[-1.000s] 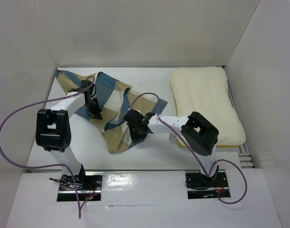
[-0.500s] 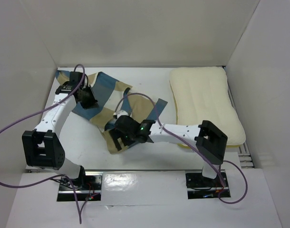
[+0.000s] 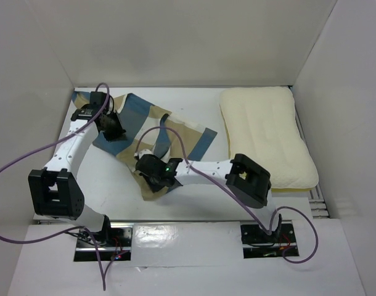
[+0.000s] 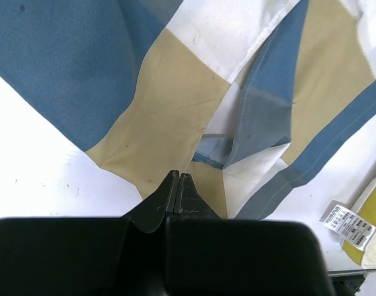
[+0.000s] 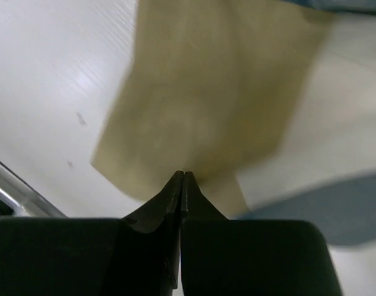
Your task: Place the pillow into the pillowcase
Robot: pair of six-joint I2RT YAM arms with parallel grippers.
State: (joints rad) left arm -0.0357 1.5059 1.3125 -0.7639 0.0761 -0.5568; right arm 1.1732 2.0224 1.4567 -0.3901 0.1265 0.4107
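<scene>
The checked blue, tan and cream pillowcase (image 3: 148, 114) lies crumpled on the left half of the table. The cream pillow (image 3: 265, 132) lies flat at the right, apart from it. My left gripper (image 3: 114, 129) is shut and hovers over the pillowcase's far left part; in the left wrist view its tips (image 4: 177, 176) are over a tan block (image 4: 169, 105), with no cloth seen between them. My right gripper (image 3: 148, 177) is shut over the near tan corner of the pillowcase (image 5: 200, 111); that view is blurred. The pillow's white tag (image 4: 347, 223) and yellow corner (image 4: 374, 229) show in the left wrist view.
White enclosure walls stand to the left (image 3: 28, 92), at the back (image 3: 188, 43) and to the right (image 3: 348, 111). Purple cables (image 3: 175, 129) loop above both arms. A metal rail (image 5: 6, 185) runs along the table's near edge.
My right arm has moved a little left over the pillowcase, to its near corner. My left arm has risen higher above the pillowcase.
</scene>
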